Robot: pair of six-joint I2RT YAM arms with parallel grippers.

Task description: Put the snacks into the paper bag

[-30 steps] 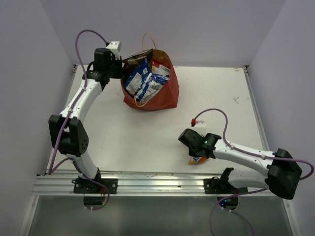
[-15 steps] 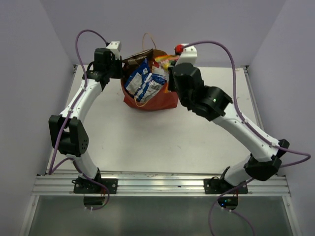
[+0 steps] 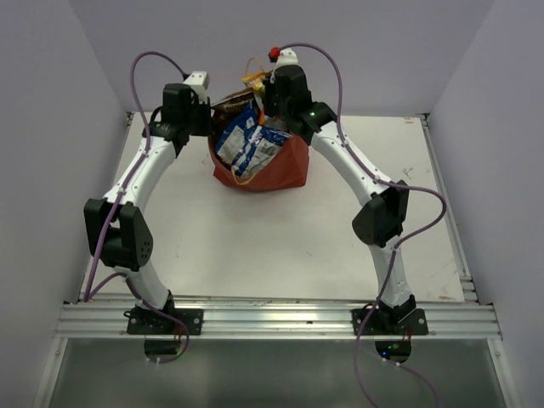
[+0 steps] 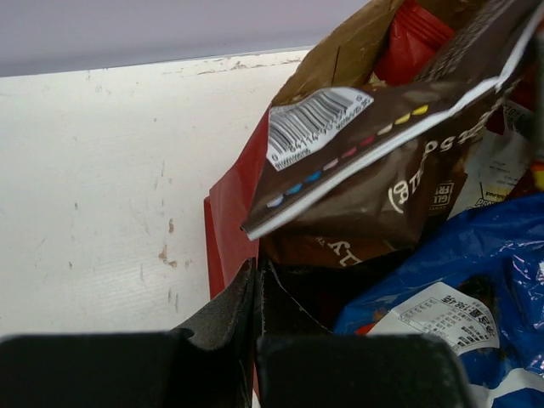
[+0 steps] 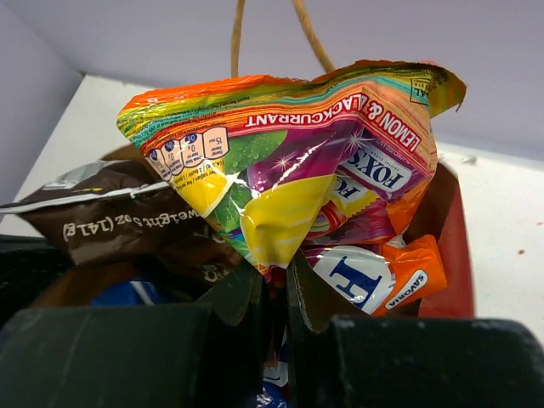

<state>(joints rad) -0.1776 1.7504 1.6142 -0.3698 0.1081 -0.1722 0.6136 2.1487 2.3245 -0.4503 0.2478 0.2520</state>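
Observation:
The red-sided paper bag [image 3: 274,174] stands at the back of the table, with the blue-white packet [image 3: 246,140] and the brown chip bag [image 3: 228,108] sticking out of it. My left gripper [image 3: 204,121] is shut on the bag's left rim [image 4: 229,229]. In the left wrist view the brown chip bag [image 4: 374,195], the red candy bag [image 4: 412,38] and the blue-white packet [image 4: 463,285] lie inside. My right gripper [image 3: 262,92] is shut on the small orange-yellow-pink candy bag [image 5: 289,161] and holds it just above the bag's mouth. A white-orange packet [image 5: 374,276] lies below it.
The bag's looped handle [image 5: 238,34] rises behind the held candy bag. The white table [image 3: 255,246] is boxed in by pale walls at the left, back and right. An aluminium rail [image 3: 272,316] with both arm bases runs along the near edge.
My right arm has swung from the table's front right, with the candy bag in its grip, up and back to over the paper bag's mouth. My left arm has not moved.

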